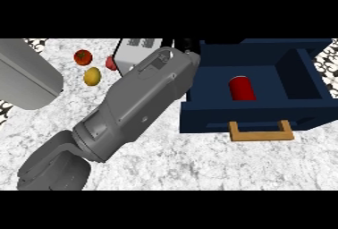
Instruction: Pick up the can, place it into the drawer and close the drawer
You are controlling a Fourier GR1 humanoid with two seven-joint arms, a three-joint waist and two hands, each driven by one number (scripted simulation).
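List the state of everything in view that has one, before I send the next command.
Drawer: open, pulled out.
Can: inside the drawer, no hand on it.
Drawer handle: free, nothing touching it.
Tomato: whole, on the counter.
Yellow fruit: whole, on the counter.
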